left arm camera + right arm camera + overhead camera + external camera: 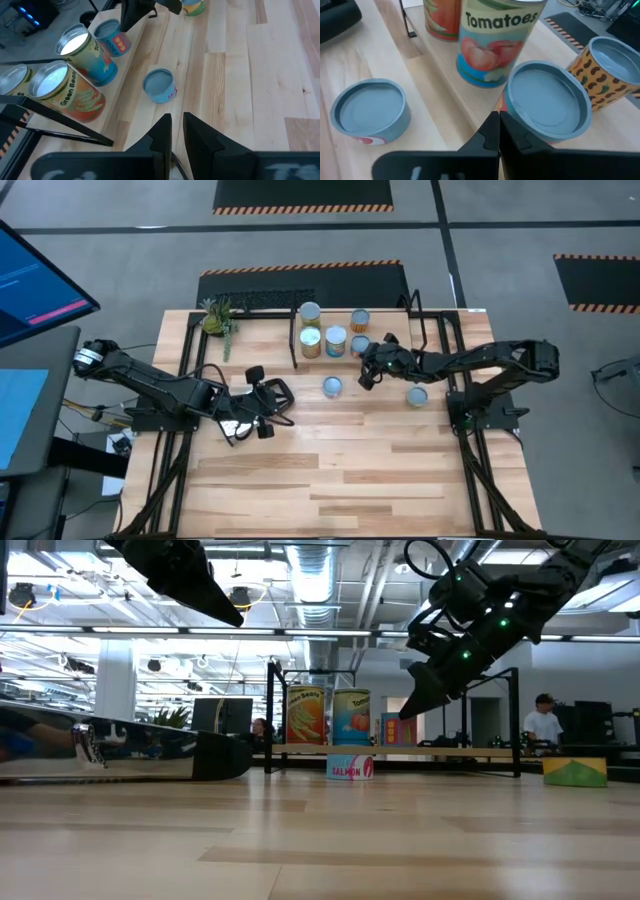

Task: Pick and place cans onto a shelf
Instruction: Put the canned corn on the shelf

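On the shelf (335,358) at the table's far side, several cans stand upright with round tops up. The tall can (65,92) at the left end reads "Green Beans"; next to it the "Tomatoes" can (492,37) shows red tomatoes on a blue band. A shorter can (547,102) with a grey-blue top stands just in front of the right gripper (497,132), whose fingers are pressed together with nothing between them, hanging above the shelf's front edge. Beside it stands an orange can (610,67) patterned with dark beans.

Down on the wooden table (350,470), a low flat tin (350,767) labelled "SALMON" sits upright just before the shelf, near the right gripper but not touching it. Another short can (417,395) rests on the table under the right arm. The left gripper (177,130) hovers well back from the salmon tin, fingers nearly closed and empty.
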Motion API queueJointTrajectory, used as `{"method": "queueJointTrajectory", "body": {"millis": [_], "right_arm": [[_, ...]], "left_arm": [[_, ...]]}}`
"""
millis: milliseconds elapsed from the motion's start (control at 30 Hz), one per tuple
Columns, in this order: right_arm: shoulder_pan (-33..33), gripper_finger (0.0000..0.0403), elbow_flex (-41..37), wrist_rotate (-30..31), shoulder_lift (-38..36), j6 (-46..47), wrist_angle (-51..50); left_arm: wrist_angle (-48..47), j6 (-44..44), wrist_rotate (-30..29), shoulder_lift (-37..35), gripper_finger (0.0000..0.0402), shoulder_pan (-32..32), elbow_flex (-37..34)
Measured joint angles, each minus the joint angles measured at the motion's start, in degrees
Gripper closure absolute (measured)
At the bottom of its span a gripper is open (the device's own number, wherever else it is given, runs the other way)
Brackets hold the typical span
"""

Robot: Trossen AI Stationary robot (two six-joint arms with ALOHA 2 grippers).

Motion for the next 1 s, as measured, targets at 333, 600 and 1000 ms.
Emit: {"method": "queueJointTrajectory", "body": {"millis": [333, 600, 1000], "right_arm": [[-0.33, 0.0379, 0.0, 1.55, 0.0, -0.93, -0.24], [-0.31, 0.0387, 0.0, 2.45, 0.0, -1.58, -0.24], [-0.35, 0.0381, 0.0, 2.99, -0.02, -1.89, -0.22]], "left_arm": [[0.0, -0.52, 0.02, 0.0, 0.0363, 0.02, 0.0], [0.0, -0.52, 0.02, 0.0, 0.0363, 0.02, 0.0], [0.0, -0.54, 0.02, 0.0, 0.0363, 0.01, 0.0]]}}
